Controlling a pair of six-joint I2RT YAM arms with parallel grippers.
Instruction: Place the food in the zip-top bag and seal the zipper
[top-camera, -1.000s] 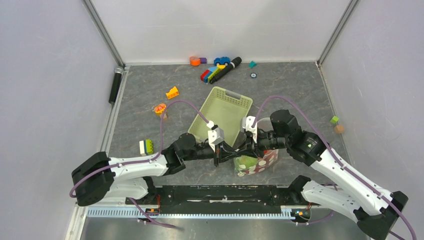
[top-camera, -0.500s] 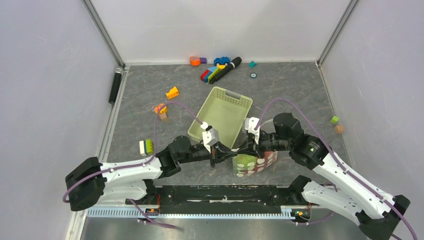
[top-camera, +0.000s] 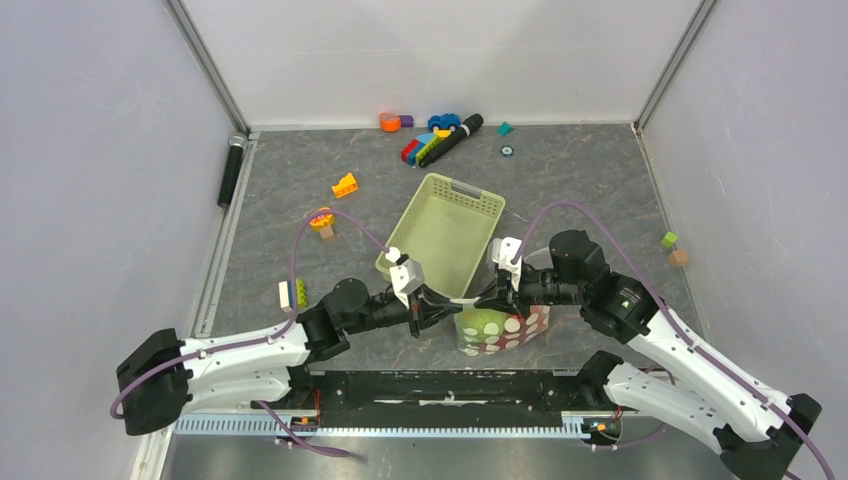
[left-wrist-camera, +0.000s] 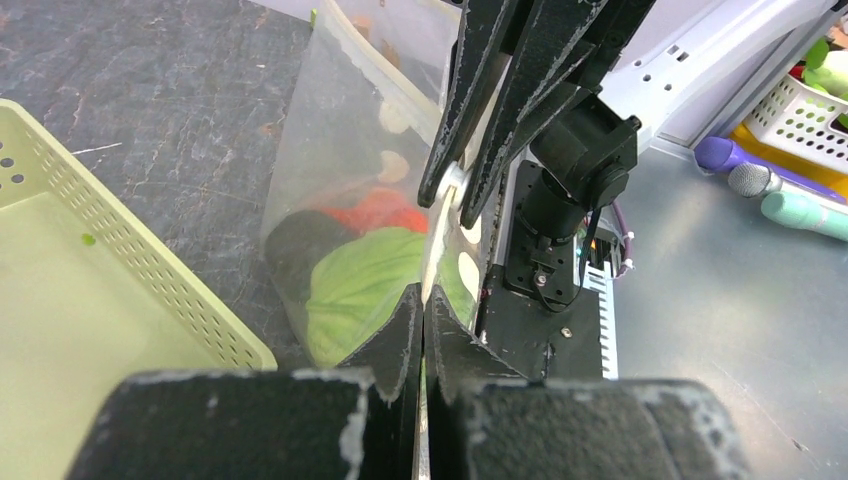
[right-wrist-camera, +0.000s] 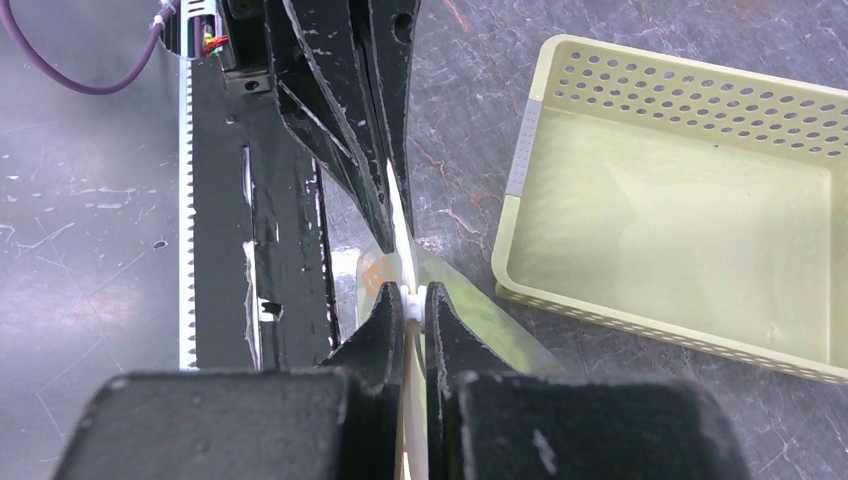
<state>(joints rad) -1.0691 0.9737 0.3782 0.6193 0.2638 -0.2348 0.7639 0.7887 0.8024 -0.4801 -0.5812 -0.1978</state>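
The zip-top bag (top-camera: 497, 327), clear with white dots, stands near the front edge between both arms. Inside it lies food: a green cabbage (left-wrist-camera: 355, 295), a red-orange piece (left-wrist-camera: 383, 210) and a dark piece (left-wrist-camera: 295, 245). My left gripper (top-camera: 428, 306) is shut on the bag's top edge, pinching the zipper (left-wrist-camera: 433, 262) at its left end. My right gripper (top-camera: 487, 298) is shut on the zipper (right-wrist-camera: 399, 212) further right, with a small white piece squeezed between its fingertips (right-wrist-camera: 392, 312). The top edge runs taut between the two grippers.
A pale green basket (top-camera: 441, 226) lies just behind the bag, close to both grippers. Coloured blocks (top-camera: 432, 140) sit at the back, a yellow block (top-camera: 345, 185) and an orange toy (top-camera: 321, 220) at left, a green-white block (top-camera: 293, 292) beside the left arm.
The right gripper has shut on the zipper. The left gripper has slid left, still pinched on the bag's top edge, and that edge is now stretched out wider.
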